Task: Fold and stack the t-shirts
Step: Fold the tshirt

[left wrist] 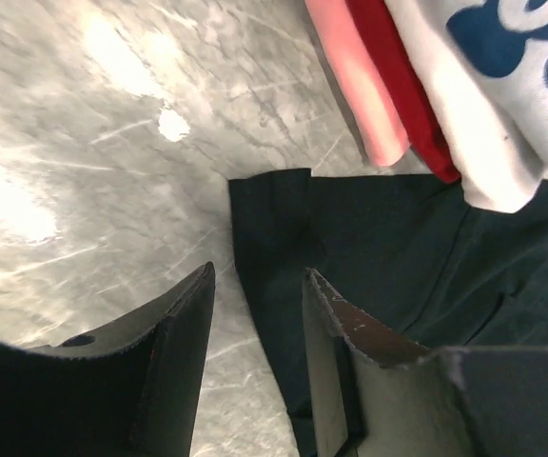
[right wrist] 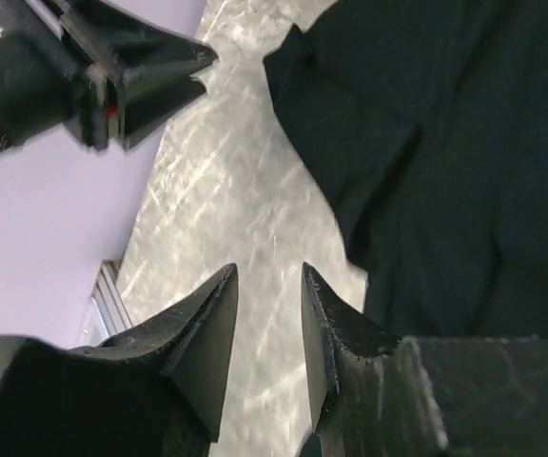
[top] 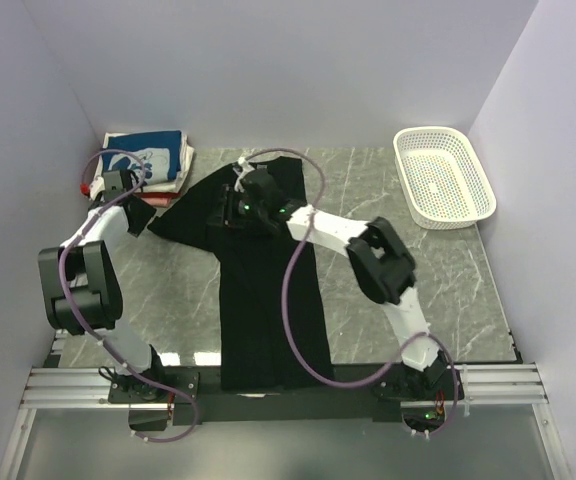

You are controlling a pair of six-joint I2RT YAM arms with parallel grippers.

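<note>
Where the far half of the table [top: 168,290] is viewed from above, a black shirt [top: 268,300] is found lying flat on the marble. Its body runs as a long strip from the near edge toward the far centre, and one sleeve is spread out to the left.

A stack [top: 148,158] of folded shirts is recorded in the far left corner, with a blue one with white print on top. In the left wrist view the white-and-blue shirt [left wrist: 483,95] is seen above a red one [left wrist: 398,86] and a pink layer [left wrist: 360,86]. The end of the black sleeve [left wrist: 388,248] lies just beside this stack.

The left gripper [top: 138,215] is placed low over the sleeve's end. Its fingers [left wrist: 258,276] are parted and nothing is clamped between them; the sleeve's edge and bare marble [left wrist: 84,143] are seen through the gap.

The right gripper [top: 230,210] is positioned over the shirt's upper part, near the shoulder. Its fingers [right wrist: 269,271] are likewise parted with nothing held; marble [right wrist: 226,190] shows between them and black cloth [right wrist: 445,143] lies to one side. The left gripper [right wrist: 150,81] is visible across from it.

A white basket [top: 443,180] is noted at the far right, well apart from the shirts.
</note>
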